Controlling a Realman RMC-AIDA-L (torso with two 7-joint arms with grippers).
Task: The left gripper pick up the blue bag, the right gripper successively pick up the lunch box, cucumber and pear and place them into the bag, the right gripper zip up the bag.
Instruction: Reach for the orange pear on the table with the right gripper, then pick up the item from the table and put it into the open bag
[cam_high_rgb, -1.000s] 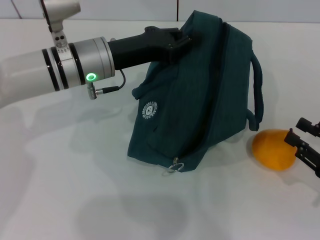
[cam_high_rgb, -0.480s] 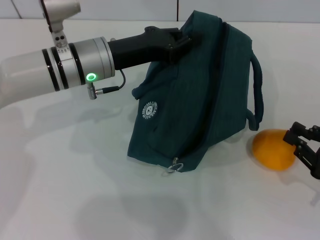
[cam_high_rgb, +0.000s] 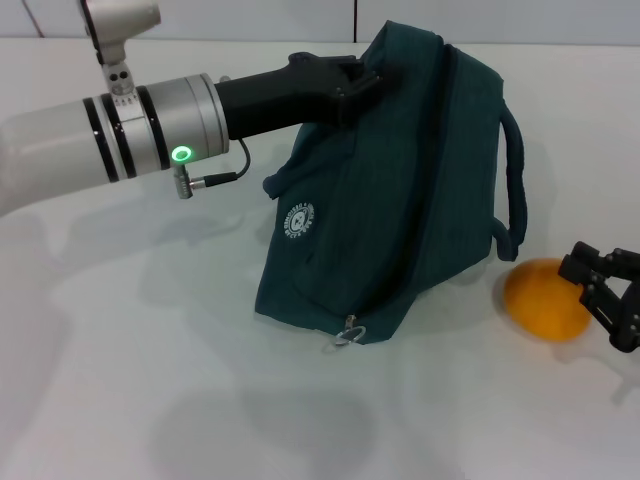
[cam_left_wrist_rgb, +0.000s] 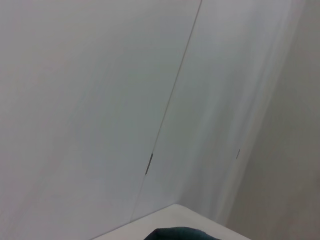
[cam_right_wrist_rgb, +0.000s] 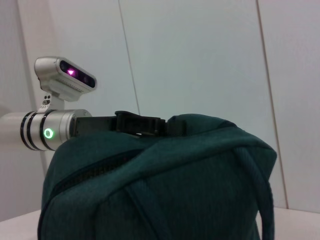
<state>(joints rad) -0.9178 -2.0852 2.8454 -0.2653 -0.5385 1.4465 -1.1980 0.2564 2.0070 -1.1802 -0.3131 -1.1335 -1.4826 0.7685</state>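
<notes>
The blue bag (cam_high_rgb: 400, 200) is held tilted on the white table, its top edge gripped by my left gripper (cam_high_rgb: 352, 82), which is shut on the fabric. The right wrist view shows the bag (cam_right_wrist_rgb: 160, 190) close up, with the left gripper (cam_right_wrist_rgb: 145, 124) on its top. A sliver of the bag (cam_left_wrist_rgb: 180, 234) shows in the left wrist view. The orange-yellow pear (cam_high_rgb: 543, 298) lies to the right of the bag. My right gripper (cam_high_rgb: 592, 292) is closing at the pear's right side, its fingers against it. The lunch box and the cucumber are out of view.
The zipper's metal ring pull (cam_high_rgb: 348, 333) hangs at the bag's low near corner. A rope-like handle (cam_high_rgb: 515, 180) loops down the bag's right side, near the pear. White wall panels stand behind the table (cam_high_rgb: 150, 380).
My right gripper has barely moved, only closing its fingers at the pear's right side. The left arm and the bag have stayed still.
</notes>
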